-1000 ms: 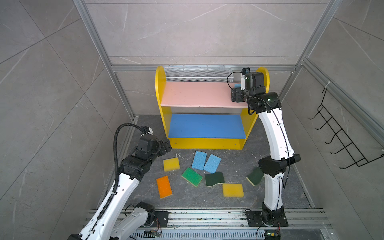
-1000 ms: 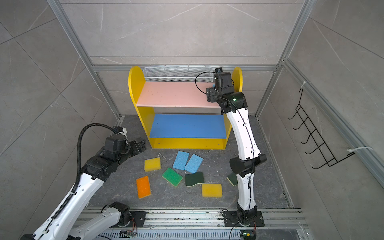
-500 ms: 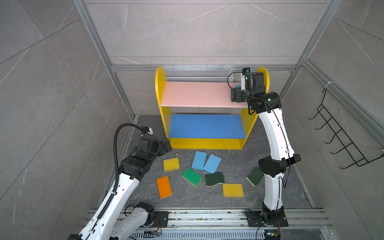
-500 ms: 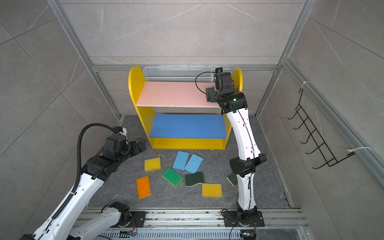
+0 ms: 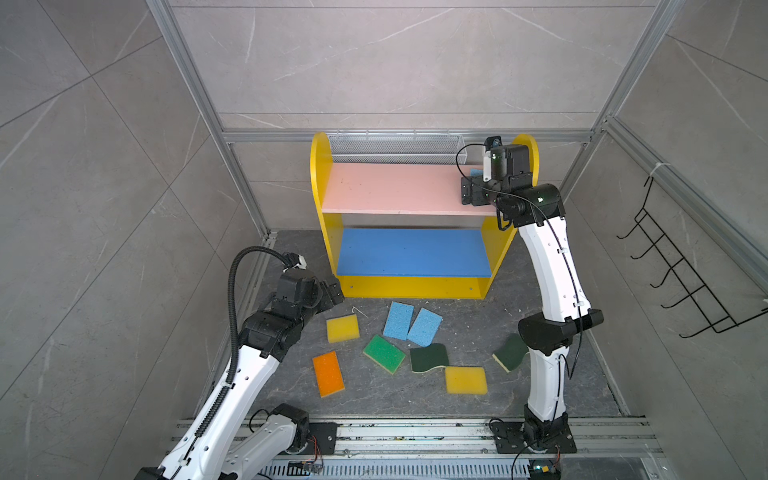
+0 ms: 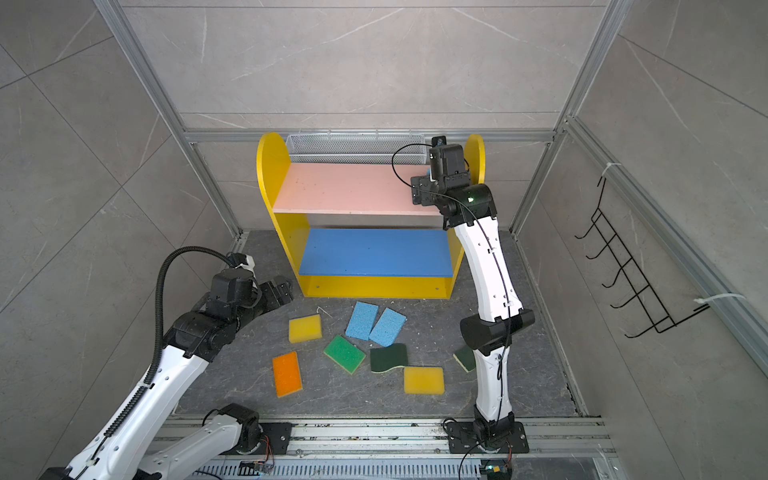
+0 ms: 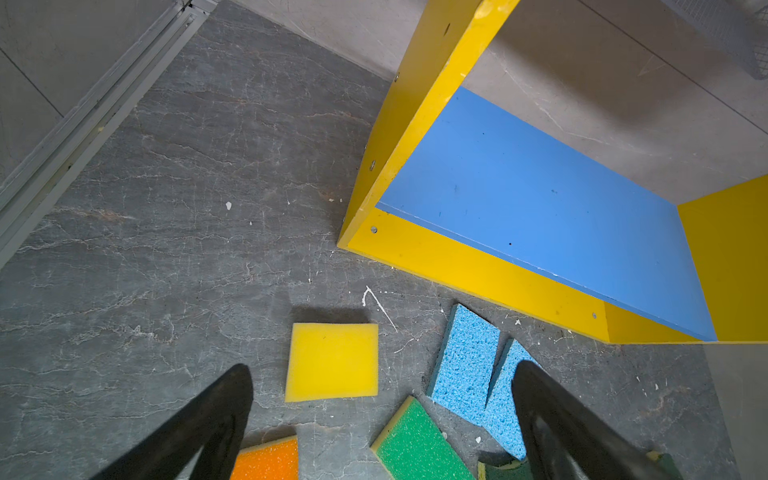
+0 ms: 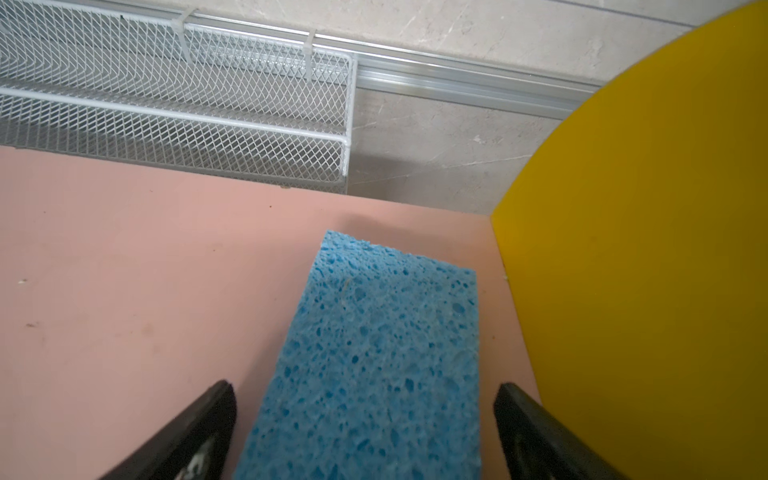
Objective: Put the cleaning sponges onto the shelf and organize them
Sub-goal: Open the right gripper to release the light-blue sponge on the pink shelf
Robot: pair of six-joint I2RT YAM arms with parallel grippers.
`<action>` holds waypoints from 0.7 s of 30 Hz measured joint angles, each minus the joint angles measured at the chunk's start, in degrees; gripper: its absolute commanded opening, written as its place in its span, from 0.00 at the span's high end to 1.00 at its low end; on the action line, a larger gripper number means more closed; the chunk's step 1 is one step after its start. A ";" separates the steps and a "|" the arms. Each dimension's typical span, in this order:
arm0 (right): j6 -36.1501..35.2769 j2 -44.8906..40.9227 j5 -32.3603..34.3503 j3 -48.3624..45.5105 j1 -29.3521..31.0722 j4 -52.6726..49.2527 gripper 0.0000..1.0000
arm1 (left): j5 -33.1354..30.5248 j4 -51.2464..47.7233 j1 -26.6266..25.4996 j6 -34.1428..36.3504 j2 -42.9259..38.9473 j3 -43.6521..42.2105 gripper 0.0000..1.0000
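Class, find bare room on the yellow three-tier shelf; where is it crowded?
Free: pink top board, from the left yellow side panel to the light blue foam sponge between the open jaws of the right gripper; the whole blue middle board. Crowded: grey floor in front, strewn with loose sponges.

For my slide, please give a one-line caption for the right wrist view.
Open right claw straddling a light blue sponge on the pink top board, beside the yellow side panel.

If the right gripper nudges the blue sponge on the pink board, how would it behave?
The blue sponge looks porous, so probably light and squashy. Lying flat on the pink board, it should slide, not roll or tip.
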 measured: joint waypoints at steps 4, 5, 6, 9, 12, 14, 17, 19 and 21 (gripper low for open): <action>1.18 -1.27 -0.22 -1.42 0.00 -0.74 0.01 | 1.03 -0.04 0.00 0.00 0.55 0.02 0.00; 1.27 -1.42 -0.20 -1.60 0.00 -0.83 0.01 | 1.16 -0.09 0.00 0.00 0.63 0.02 0.00; 1.46 -1.51 -0.20 -1.64 0.00 -0.98 0.01 | 1.31 -0.22 0.00 0.00 0.74 0.04 0.00; 2.45 -1.51 -0.22 -1.66 0.00 -1.22 0.01 | 1.38 -0.55 0.00 0.00 0.85 0.09 0.00; 3.74 -1.51 -0.22 -1.66 0.00 -1.53 0.01 | 1.40 -0.61 0.00 0.00 0.90 0.09 0.00; 4.39 -1.51 -0.26 -1.66 0.00 -1.66 0.01 | 1.40 -0.70 0.00 0.00 0.90 0.11 0.00; 5.33 -1.53 -0.52 -1.75 0.00 -1.79 0.05 | 1.38 -0.96 0.00 0.00 0.90 0.22 0.00; 5.57 -1.53 -0.87 -1.77 0.00 -1.79 0.09 | 1.33 -1.07 0.00 0.00 0.85 0.22 0.00; 5.68 -1.53 -1.16 -1.77 0.00 -1.81 0.13 | 1.29 -1.27 0.00 0.00 0.83 0.22 0.00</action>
